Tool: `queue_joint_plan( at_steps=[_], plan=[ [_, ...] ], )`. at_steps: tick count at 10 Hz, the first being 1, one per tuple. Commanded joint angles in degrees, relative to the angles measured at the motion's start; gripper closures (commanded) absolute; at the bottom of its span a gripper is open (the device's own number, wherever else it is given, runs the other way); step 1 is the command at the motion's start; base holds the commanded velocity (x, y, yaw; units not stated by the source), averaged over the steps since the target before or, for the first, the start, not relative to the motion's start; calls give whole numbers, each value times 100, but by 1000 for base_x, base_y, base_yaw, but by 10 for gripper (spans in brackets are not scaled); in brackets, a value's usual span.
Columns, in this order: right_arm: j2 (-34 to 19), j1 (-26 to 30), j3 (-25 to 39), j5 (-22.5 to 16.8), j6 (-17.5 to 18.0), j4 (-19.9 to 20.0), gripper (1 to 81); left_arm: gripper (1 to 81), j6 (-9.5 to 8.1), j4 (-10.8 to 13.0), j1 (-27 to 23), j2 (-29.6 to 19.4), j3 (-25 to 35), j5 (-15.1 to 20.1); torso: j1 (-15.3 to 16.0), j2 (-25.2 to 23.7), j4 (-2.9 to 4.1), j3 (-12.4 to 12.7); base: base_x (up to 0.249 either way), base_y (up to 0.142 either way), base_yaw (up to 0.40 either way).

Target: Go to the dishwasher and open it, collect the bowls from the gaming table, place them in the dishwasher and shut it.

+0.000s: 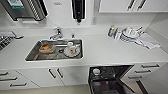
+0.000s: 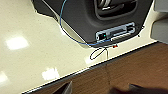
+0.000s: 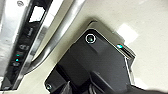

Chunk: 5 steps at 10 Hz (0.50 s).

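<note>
While I stand facing the long white kitchen counter (image 1: 107,53), the dark-lined built-in dishwasher (image 1: 110,80) below it is already hanging open, its door (image 1: 107,87) dropped toward me and a small pale cup-like thing (image 1: 96,71) sitting in its rack. So I judge the opening step done; the bowls have yet to be fetched from the table-football table. My next move, as I reckon it, calls for backing away and turning without clipping that lowered door, which juts out just in front of my base.

The rectangular steel sink (image 1: 32,53) set into the counter holds a brownish bowl (image 1: 46,48) and a white cup on a plate (image 1: 71,49), with the chrome tap (image 1: 57,33) just behind. Off to my right on the counter sits a stack of white plates (image 1: 128,35) beside a crumpled pale cloth (image 1: 147,41).

My arms hang low. My left wrist camera looks down on glossy cream floor (image 2: 30,50) meeting a brown wooden strip (image 2: 140,67), with a blue cable (image 2: 65,30) looping across my dark base. My right wrist camera looks past the dishwasher door's brushed steel edge and bar handle (image 3: 57,35). Whether either claw is released or clenched, I cannot tell.
</note>
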Motion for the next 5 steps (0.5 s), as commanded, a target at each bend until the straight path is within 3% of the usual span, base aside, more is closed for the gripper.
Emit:
queue_joint_plan(
  at_steps=[1, 5],
  plan=[
    [-108, -211, -344, -432, -19, -23, 10, 10, 6, 28, 123, -62, 12, 274, 351, -545, 0, 0, 0, 0, 0],
    [453, -713, -1195, -441, -19, -5, 10, 10, 6, 28, 123, -71, -31, 257, 889, -1417, 0, 4, 0, 0, 0]
  ],
)
